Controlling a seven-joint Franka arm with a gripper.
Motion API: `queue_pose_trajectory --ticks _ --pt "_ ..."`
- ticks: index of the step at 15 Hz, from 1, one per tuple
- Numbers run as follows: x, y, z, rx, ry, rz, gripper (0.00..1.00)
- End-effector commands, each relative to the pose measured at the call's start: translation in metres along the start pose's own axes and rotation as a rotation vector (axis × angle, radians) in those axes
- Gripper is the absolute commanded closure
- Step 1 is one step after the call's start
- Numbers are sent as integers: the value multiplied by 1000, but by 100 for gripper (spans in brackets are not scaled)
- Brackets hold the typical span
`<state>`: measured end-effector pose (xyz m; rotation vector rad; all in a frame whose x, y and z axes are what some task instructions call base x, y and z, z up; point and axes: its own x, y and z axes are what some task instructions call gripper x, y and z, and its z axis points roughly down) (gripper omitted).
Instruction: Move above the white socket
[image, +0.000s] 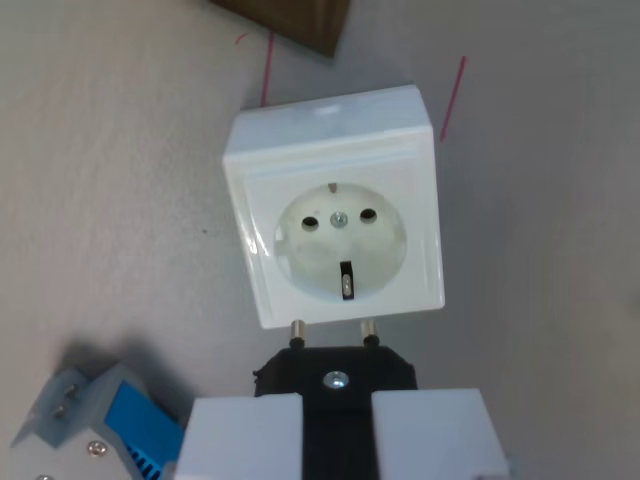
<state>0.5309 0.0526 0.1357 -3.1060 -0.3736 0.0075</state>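
gripping a black plug (337, 378) between its two white fingers (240, 437), the gripper (337, 440) sits at the bottom of the wrist view, closed on the plug's body. the plug's two metal pins (297, 331) point up at the white socket (336, 207), their tips just at its lower edge. a grey and blue part (100, 425) lies at lower left on the beige table (110, 180).

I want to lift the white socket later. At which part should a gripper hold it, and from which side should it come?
Grip the white socket across its two flat outer side walls, coming straight down from above. It lies face up on the table, a squarish box with free space at the wrist view's left and right. The round recessed face gives no hold.
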Motion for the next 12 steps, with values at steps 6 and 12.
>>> queue_pose_trajectory --ticks 6,12 --pt "9 6 21 12 29 -100 100" --pt "12 7 28 15 13 -92 100"
